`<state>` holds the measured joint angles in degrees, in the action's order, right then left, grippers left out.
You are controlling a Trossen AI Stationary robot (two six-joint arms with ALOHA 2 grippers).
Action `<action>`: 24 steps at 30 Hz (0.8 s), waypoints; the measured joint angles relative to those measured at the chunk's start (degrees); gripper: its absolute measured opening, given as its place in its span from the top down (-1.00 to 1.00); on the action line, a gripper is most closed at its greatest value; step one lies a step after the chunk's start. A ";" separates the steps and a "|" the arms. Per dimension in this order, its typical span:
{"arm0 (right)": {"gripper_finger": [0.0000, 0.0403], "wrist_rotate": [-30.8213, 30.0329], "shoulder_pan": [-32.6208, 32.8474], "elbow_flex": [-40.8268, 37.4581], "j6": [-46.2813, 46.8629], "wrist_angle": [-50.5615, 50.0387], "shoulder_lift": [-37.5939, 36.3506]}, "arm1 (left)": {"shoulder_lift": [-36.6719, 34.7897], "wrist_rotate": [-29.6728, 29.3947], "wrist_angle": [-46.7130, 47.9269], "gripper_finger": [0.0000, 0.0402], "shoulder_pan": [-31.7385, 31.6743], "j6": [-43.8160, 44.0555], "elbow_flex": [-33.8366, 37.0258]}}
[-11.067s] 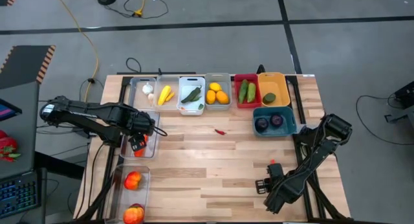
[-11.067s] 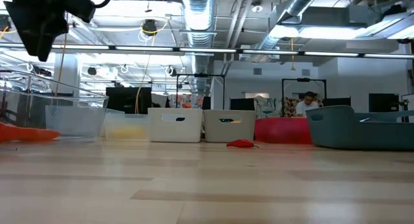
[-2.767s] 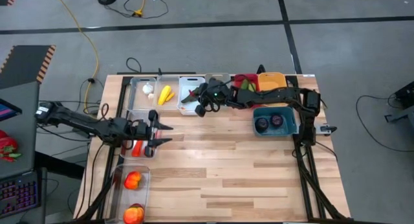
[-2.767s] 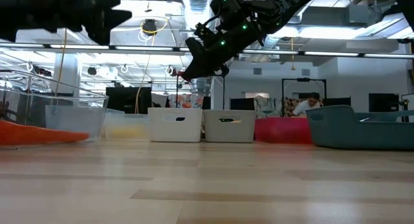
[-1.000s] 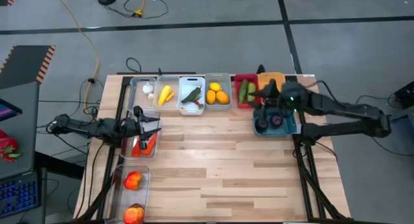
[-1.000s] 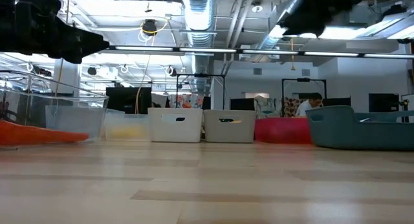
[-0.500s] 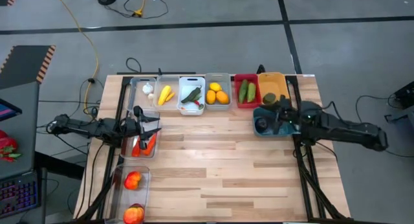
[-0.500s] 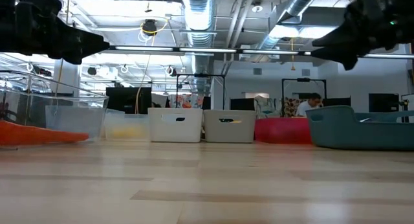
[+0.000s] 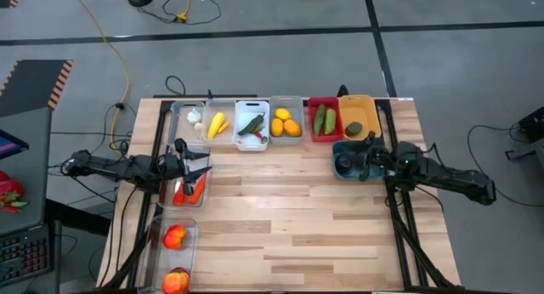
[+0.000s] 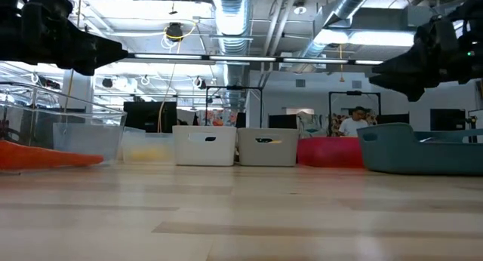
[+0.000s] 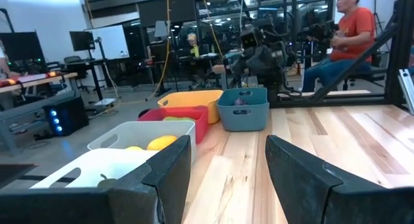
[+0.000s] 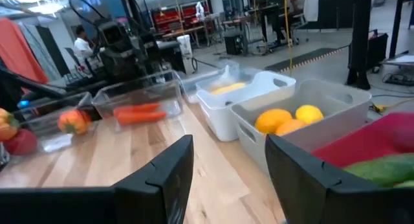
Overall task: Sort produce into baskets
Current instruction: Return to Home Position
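The baskets stand in a row along the far edge: clear with garlic [image 9: 194, 117], clear with yellow pieces [image 9: 218, 124], white [image 9: 252, 126], one with lemons [image 9: 286, 124], red with cucumbers [image 9: 324, 121], orange-yellow [image 9: 357, 120]. A teal basket [image 9: 340, 149] holds purple rounds [image 9: 342, 165]. Carrots [image 9: 185, 190] lie in a clear bin at the left, tomatoes [image 9: 174, 236] in a bin nearer. My left gripper [image 9: 206, 168] is open and empty above the carrot bin. My right gripper [image 9: 361, 163] is open and empty over the teal basket, fingers pointing toward the table's left.
The middle and near part of the wooden table [image 9: 289, 217] is bare. In the left wrist view a person [image 11: 343, 36] sits beyond the table's right end, behind my right arm [image 11: 262, 56]. The tomato bin [image 9: 176, 281] sits at the near left corner.
My right gripper has drawn back from over the red and orange-yellow baskets toward the table's near and right side, and now hangs over the teal basket. It stays open and empty.
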<state>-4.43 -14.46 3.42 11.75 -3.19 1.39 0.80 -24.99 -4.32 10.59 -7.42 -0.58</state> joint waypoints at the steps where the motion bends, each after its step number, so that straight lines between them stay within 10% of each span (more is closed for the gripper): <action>1: -0.08 -0.03 0.00 -0.94 -0.02 0.65 -0.21 | 0.00 -0.10 0.00 0.07 -0.04 0.02 0.00; 24: -0.08 -0.28 -1.81 -3.00 -7.72 5.13 1.07 | -0.06 -0.98 -0.04 0.07 -0.08 -1.44 0.00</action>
<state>-4.71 -16.27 0.43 4.03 1.93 2.46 0.73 -25.98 -4.36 10.50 -8.86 -0.58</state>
